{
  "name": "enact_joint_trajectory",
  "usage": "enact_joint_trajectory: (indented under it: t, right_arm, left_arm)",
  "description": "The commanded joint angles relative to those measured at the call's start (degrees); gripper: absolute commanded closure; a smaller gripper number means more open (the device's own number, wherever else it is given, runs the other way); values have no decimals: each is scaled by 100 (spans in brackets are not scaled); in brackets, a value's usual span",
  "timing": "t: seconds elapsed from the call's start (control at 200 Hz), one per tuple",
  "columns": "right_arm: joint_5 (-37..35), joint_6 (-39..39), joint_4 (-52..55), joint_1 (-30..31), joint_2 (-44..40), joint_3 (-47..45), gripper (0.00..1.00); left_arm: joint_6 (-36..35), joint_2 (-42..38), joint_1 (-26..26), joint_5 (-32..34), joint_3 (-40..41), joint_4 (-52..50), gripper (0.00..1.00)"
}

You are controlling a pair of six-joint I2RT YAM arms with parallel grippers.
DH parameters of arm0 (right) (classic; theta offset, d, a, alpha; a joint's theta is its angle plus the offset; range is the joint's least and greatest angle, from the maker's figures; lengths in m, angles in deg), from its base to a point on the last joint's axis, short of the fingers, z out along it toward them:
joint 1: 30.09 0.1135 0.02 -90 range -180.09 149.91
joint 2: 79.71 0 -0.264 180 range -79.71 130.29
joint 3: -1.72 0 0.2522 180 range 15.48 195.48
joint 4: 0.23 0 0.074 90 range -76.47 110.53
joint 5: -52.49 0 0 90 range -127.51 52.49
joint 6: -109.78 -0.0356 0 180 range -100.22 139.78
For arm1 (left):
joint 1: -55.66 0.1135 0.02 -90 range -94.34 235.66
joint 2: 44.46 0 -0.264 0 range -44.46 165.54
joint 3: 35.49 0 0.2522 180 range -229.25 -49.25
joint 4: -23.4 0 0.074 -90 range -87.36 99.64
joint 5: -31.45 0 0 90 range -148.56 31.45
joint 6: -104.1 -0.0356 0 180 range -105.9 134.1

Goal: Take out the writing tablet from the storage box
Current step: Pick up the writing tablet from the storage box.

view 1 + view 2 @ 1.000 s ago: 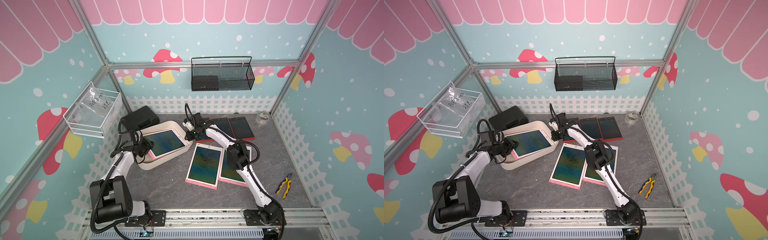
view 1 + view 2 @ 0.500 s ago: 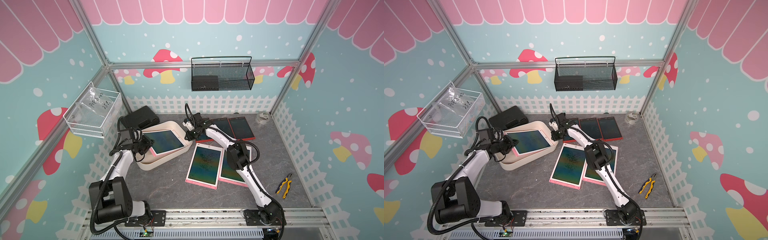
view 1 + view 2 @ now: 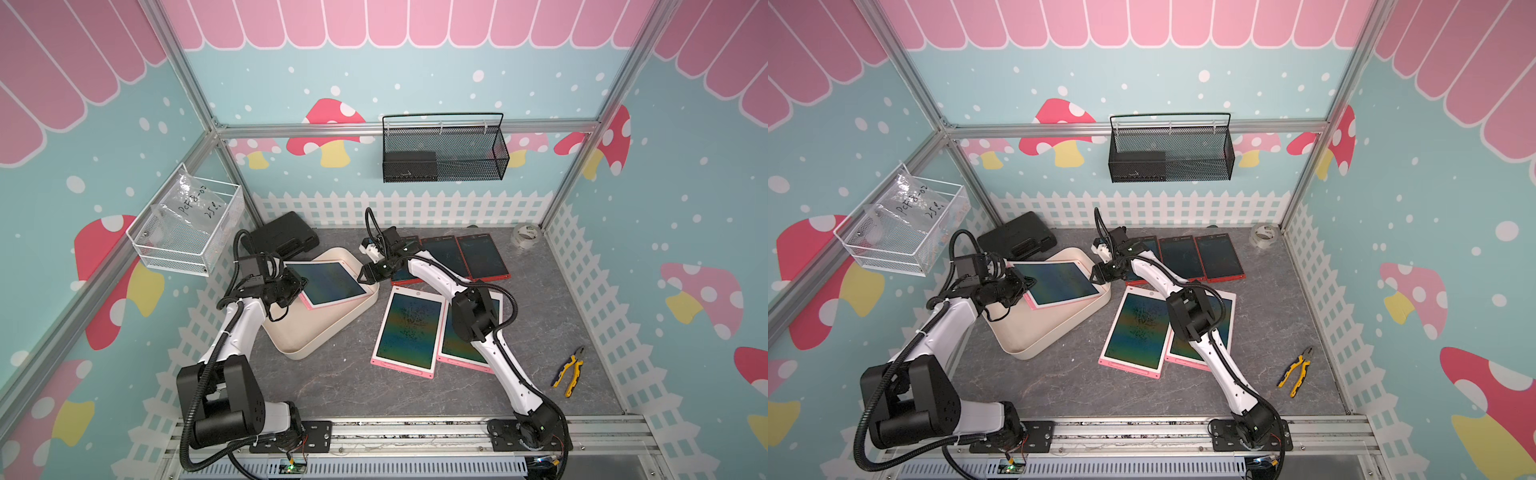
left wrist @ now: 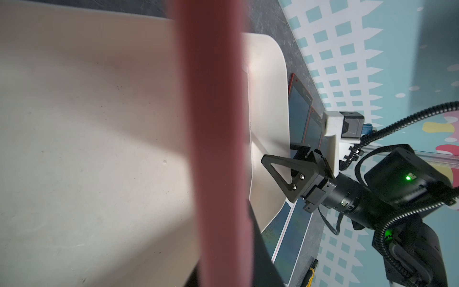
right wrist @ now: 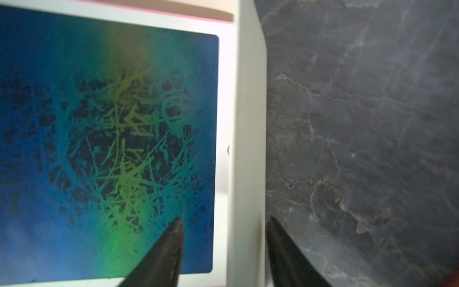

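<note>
Pink-framed writing tablet [image 3: 328, 280], tilted in the cream-white shallow plastic storage box [image 3: 307, 337], looks light, stiff and slick: pinch its rim. The left gripper [image 3: 300, 286] has its jaws clamped on the left edge; the right gripper [image 3: 364, 276] has its jaws parted astride the box's right wall.

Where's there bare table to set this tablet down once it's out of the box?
Bare table lies in front of the storage box, left of the two pink tablets, and between those tablets and the pliers. The back is crowded: black case, three red tablets, tape roll.
</note>
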Motion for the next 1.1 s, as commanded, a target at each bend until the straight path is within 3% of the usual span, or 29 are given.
enact_joint_trajectory:
  t: [0.0, 0.2, 0.52, 0.841, 1.096]
  right_arm:
    - [142, 1, -204, -16, -172, -98, 34]
    - [-373, 103, -357, -251, -444, -163, 29]
    - [-434, 169, -322, -680, -912, -53, 24]
    - [-332, 90, -286, -742, -1950, -1390, 26]
    - [80, -539, -12, -919, -2759, -2133, 30]
  left_arm:
    - [-430, -155, 16, 160, -106, -353, 93]
    - [-453, -464, 11, 223, -42, -469, 94]
    - [-200, -990, 9, 296, -124, -541, 95]
    - [259, -1209, -122, 347, -620, -646, 95]
    - [712, -986, -438, 571, -1277, -627, 96]
